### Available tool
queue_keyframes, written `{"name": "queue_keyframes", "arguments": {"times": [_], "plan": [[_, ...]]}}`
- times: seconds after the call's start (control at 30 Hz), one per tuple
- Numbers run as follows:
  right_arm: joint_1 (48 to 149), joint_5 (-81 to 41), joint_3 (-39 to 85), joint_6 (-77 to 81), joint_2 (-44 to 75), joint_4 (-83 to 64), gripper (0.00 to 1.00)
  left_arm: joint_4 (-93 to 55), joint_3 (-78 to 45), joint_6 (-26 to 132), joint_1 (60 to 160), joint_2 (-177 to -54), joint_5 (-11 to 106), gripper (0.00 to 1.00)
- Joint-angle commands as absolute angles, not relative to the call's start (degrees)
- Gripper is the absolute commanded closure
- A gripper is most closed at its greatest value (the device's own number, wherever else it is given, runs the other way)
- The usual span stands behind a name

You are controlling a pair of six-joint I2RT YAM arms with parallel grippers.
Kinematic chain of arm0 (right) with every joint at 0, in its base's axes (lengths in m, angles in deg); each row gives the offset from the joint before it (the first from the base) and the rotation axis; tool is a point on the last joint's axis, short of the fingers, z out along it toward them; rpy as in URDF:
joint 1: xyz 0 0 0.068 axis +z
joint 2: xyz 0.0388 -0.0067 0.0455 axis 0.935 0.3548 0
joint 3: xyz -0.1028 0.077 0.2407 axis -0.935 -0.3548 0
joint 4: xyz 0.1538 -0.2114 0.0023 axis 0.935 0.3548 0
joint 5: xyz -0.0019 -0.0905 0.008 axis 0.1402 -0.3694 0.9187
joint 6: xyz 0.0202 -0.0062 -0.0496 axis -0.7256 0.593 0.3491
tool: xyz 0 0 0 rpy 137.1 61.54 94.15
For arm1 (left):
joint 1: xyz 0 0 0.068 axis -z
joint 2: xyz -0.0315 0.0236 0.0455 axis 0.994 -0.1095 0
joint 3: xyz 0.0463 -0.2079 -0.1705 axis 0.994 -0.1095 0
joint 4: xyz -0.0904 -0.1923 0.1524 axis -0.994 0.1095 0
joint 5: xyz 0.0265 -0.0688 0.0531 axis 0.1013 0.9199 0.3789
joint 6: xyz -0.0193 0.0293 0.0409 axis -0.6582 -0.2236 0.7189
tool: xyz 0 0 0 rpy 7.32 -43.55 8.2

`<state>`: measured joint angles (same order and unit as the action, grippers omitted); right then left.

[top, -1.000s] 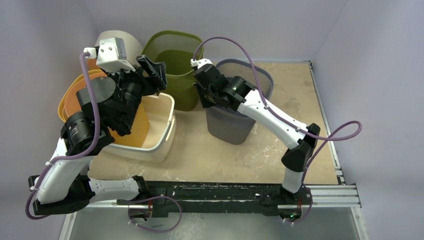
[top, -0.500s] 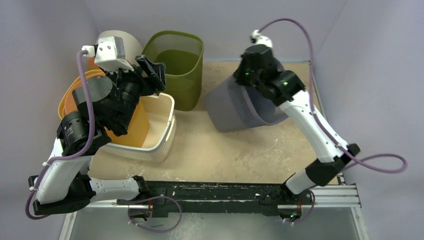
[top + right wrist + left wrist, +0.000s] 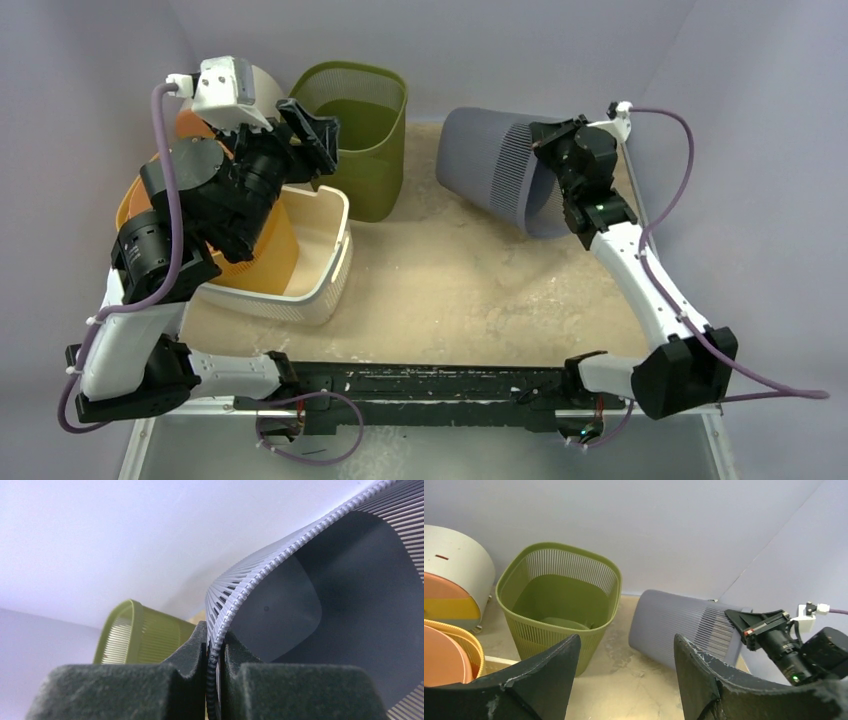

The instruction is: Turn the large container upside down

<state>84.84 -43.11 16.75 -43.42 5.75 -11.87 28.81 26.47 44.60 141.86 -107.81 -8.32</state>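
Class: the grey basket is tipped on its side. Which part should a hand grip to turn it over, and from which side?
Grip the rim of the grey basket, coming from the right, where its mouth faces. The body is too wide to span, but the thin wall at the rim fits between the jaws; the right hand is shut on it there.

Grey container tilts on its side beside green basket.
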Motion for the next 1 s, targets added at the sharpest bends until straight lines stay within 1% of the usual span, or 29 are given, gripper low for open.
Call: {"name": "queue_keyframes", "arguments": {"times": [0.0, 0.13, 0.27, 0.37, 0.53, 0.6, 0.67, 0.7, 0.73, 0.8, 0.97], "plan": [[82.33, -39.91, 12.57, -51.07, 5.24, -43.61, 1.0, 29.42, 28.73, 44.33, 141.89, -109.12, -6.64, 0.34], [79.76, -39.66, 10.85, -53.77, 7.3, -54.72, 1.0, 29.79, 29.33, 44.25, 141.9, -110.26, -6.36, 0.34], [75.3, -35.16, 6.14, -65.35, 12.43, -70.82, 1.0, 30.55, 30.65, 44.62, 141.89, -112.28, -6.7, 0.34], [72.66, -27.86, 5.83, -72.82, 19.94, -86.29, 1.0, 31.75, 33.48, 45.51, 141.88, -114.68, -6.73, 0.34], [70.9, -17.38, 9.84, -82.62, 33.17, -106.06, 1.0, 32.24, 35.59, 46.3, 141.9, -117.65, -7.88, 0.34], [70.13, -15.25, 10.48, -89.54, 40.67, -114.79, 1.0, 31.9, 35.43, 46.25, 141.89, -118.42, -7.9, 0.34], [69.48, -16.51, 11.06, -97.02, 47.9, -124.9, 1.0, 31.71, 35.12, 46.45, 141.85, -119.14, -8.09, 0.34], [68.97, -16.3, 11.4, -100.85, 50.47, -126.78, 1.0, 31.7, 35.06, 46.64, 141.89, -119.6, -8.13, 0.33], [68.6, -16.34, 10.42, -101.33, 51.42, -126.86, 1.0, 31.7, 35.14, 46.87, 141.85, -120.09, -8.27, 0.33], [67.61, -16.71, 7.59, -99.05, 50.71, -126.83, 1.0, 31.72, 35.44, 47.34, 141.85, -121.02, -8.31, 0.33], [62.78, -13.09, 2.59, -101.32, 50.12, -126.84, 1.0, 30.73, 35.56, 48.04, 141.85, -122.53, -8.49, 0.32]]}}
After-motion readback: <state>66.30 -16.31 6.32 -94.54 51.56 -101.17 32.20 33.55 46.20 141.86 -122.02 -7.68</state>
